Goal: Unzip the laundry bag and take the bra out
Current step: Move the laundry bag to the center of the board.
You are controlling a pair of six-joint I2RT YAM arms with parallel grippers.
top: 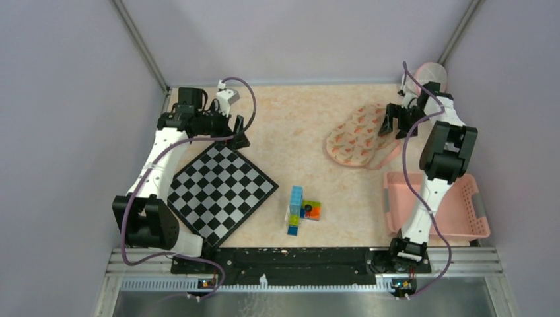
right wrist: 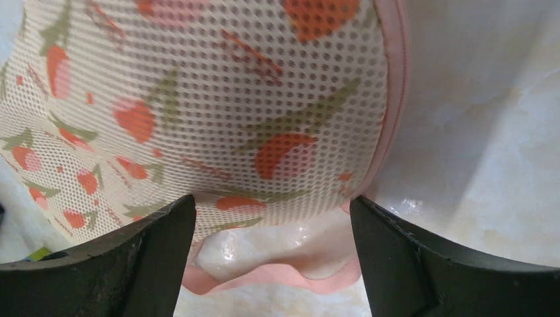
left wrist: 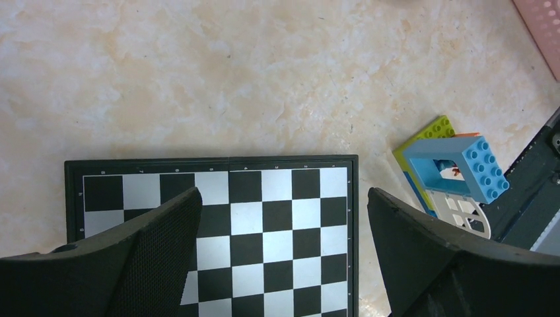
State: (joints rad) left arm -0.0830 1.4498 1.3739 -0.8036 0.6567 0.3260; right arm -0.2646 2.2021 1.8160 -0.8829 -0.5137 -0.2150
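Beige marbled table (top: 304, 125), walled on three sides. Left of centre: black-and-white chessboard (top: 221, 191) lying flat, turned corner-on like a diamond, its near corner reaching the black rail at the table's near edge. Just right of it, not touching: small cluster of toy blocks (top: 300, 210), with a light-blue piece, a green plate and an orange bit pressed together. Far right: mesh laundry bag (top: 353, 135) lying flat, cream with an orange-and-green print and pink trim along the edge. Near right corner: pink slotted basket (top: 465, 214), apart from the bag. Far right corner: a round pinkish thing (top: 432, 71), can't tell what it is.
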